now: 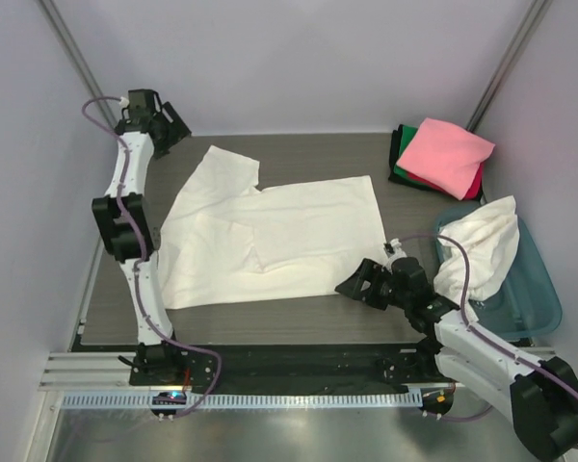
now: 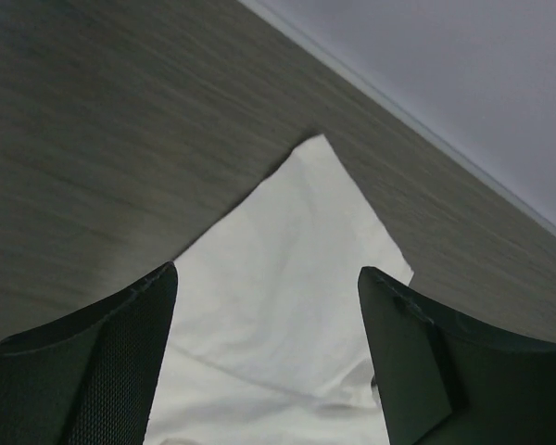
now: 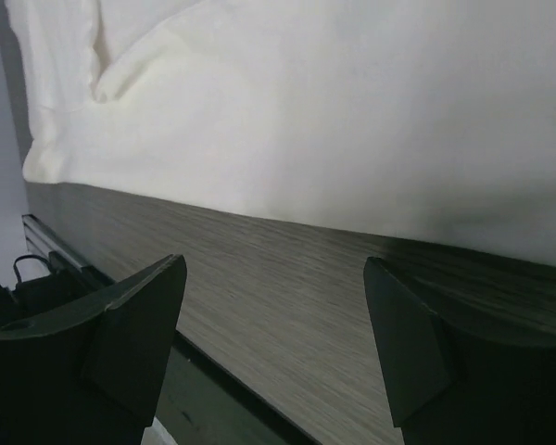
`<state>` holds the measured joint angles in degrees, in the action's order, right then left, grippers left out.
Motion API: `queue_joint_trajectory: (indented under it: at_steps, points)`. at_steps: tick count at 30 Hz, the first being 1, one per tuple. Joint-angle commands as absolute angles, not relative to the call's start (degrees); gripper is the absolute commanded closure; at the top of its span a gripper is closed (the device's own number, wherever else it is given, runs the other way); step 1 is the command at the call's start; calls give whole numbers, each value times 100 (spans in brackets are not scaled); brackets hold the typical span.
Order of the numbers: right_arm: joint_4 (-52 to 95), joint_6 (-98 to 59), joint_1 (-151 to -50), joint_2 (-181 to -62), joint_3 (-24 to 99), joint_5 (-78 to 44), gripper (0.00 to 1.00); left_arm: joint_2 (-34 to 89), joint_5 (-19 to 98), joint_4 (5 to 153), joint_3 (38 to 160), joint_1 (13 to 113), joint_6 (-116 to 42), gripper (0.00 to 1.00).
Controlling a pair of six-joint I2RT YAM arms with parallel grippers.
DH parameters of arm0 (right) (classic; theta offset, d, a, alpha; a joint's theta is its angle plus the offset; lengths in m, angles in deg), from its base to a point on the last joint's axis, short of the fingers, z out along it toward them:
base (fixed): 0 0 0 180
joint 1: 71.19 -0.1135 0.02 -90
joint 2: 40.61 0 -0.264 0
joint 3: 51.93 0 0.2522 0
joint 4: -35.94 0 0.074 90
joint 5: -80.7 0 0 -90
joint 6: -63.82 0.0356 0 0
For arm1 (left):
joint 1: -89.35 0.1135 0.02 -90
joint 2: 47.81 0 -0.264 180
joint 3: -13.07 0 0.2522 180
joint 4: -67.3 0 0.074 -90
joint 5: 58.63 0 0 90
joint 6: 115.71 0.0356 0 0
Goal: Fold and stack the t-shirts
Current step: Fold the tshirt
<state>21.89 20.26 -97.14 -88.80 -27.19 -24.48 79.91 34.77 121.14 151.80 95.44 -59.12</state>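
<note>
T-shirt of cream-white cloth (image 1: pixel 270 236) lies spread flat in the middle of the grey wood-grain surface (image 1: pixel 299 159). Left claw (image 1: pixel 170 127) hangs open and empty near the shirt's far-left corner. Right claw (image 1: pixel 352 286) is open and empty just beside its near-right hem. A folded pink t-shirt (image 1: pixel 446 154) tops a stack at far right. Another white t-shirt (image 1: pixel 482 245) drapes from a teal plastic tub (image 1: pixel 539 308).
</note>
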Motion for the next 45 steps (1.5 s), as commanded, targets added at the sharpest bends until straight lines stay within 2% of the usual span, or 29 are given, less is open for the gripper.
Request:
queue_joint_trajectory:
  at_steps: [1, 3, 9, 11, 14, 19, 28, 30, 34, 38, 40, 45]
  points:
    - [3517, 2076, -10000, -8465, -3096, -2556, 14, 9109, 3822, 11939, 16470, 9542, -5920, 21]
    - [3676, 2154, -10045, -8115, -3455, -2643, 13, 9526, 3832, 11781, 17112, 9446, -6025, 21]
    - [3888, 2444, -10045, -7376, -4009, -2758, 4, 10123, 3664, 10051, 16649, 9428, -6631, 19]
    - [3906, 2523, -10045, -7243, -4090, -2705, 2, 10422, 3743, 9812, 16920, 9419, -6886, 21]
    - [4002, 2567, -10045, -7427, -4116, -2652, 0, 10985, 3884, 9785, 17359, 9340, -7009, 23]
    - [4493, 2559, -10045, -8147, -4072, -2758, 0, 11127, 3656, 9566, 17062, 9120, -6922, 23]
    - [4609, 2594, -10028, -8298, -4116, -2723, 0, 11118, 3234, 9723, 16798, 8812, -6948, 36]
    - [4609, 2594, -10036, -8306, -4125, -2697, 0, 11127, 3181, 9767, 16807, 8830, -7018, 43]
    - [4749, 2620, -10036, -8490, -4143, -2688, 0, 11180, 3225, 9803, 16807, 8900, -7228, 73]
    - [4916, 2620, -10036, -8719, -4143, -2705, 0, 11320, 3488, 9794, 16938, 9066, -7387, 87]
    - [4960, 2620, -10028, -8789, -4134, -2705, 0, 11347, 3532, 9785, 16957, 9085, -7396, 100]
    - [4952, 2568, -10019, -8869, -4055, -2696, 0, 11356, 3708, 9628, 16869, 9111, -7414, 100]
